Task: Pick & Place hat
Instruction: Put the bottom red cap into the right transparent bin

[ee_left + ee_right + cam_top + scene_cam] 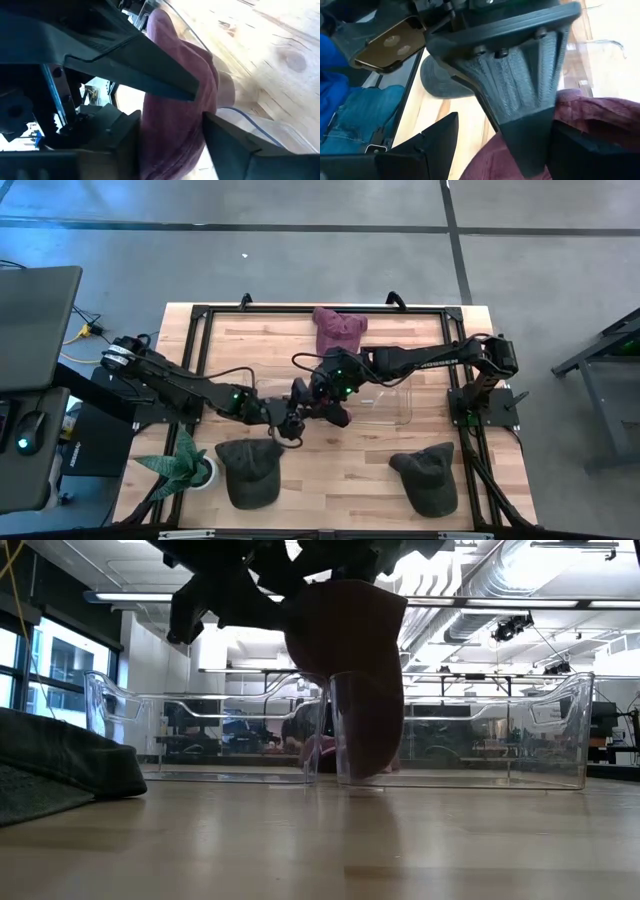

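high view shows both arms meeting in the middle of the table [300, 330]. a red hat [337, 414] hangs between them, just by the near side of the two clear bins, where they meet.

left wrist view shows the left gripper [200, 107] with its two fingers around the red hat, one on each side. it is still closing on it. right wrist view shows the right gripper [490, 145] close in too, with red cloth at one finger. i think it grips the hat, but i can't be sure.

low view shows the red hat hanging down like a long bag, its long way up and down. its low end looks close to the table, right at the bins' front walls.

the bins lie to both sides of the hat. so the hat must go up and over a wall.

a pink hat [338, 328] sits at the far edge. two dark hats [248, 470] lie at the near edge, well apart.
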`<state>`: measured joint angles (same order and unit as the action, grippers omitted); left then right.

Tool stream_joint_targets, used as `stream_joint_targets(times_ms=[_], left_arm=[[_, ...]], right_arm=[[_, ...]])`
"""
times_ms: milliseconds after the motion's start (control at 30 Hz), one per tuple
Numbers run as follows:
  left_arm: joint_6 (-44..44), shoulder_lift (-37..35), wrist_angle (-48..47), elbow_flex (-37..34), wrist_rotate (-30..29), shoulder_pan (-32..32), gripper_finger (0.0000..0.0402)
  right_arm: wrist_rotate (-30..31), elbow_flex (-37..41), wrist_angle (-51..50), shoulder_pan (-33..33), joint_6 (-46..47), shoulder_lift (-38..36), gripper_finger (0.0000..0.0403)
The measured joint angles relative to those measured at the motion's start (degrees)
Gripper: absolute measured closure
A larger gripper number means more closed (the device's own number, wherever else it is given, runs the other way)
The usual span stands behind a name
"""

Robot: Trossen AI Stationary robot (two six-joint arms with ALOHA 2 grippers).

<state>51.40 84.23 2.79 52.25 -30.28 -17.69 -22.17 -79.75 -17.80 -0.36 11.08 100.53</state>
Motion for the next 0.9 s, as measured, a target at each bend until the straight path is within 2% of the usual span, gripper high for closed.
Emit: stream_joint_targets(times_ms=[167,367,500,667,900], left_arm=[[-1.17,0.0,-2.15,0.02,-0.2,-0.01,0.0296],[-4.67,-0.16,-5.63,-0.11,-1.49,0.08,0.0388],[-8.51,-0.2,-5.96,-0.11,-2.21,0.06,0.0388],[-13.15,-0.2,-5.62,-0.11,-3.0,0.06,0.0398],[-20.88,-0.2,-4.02,-0.64,-3.93,0.06,0.04]], right_arm=[[0.55,0.0,-1.45,-0.01,0.43,-0.63,0.0153],[5.55,-0.09,-5.97,0.44,0.7,-4.77,0.0153],[10.94,-0.09,-8.15,2.2,0.72,-8.3,0.0153],[20.44,-0.09,-10.75,6.24,0.49,-13.48,0.0153],[31.46,-0.09,-13.14,12.25,2.72,-16.72,0.0153]])
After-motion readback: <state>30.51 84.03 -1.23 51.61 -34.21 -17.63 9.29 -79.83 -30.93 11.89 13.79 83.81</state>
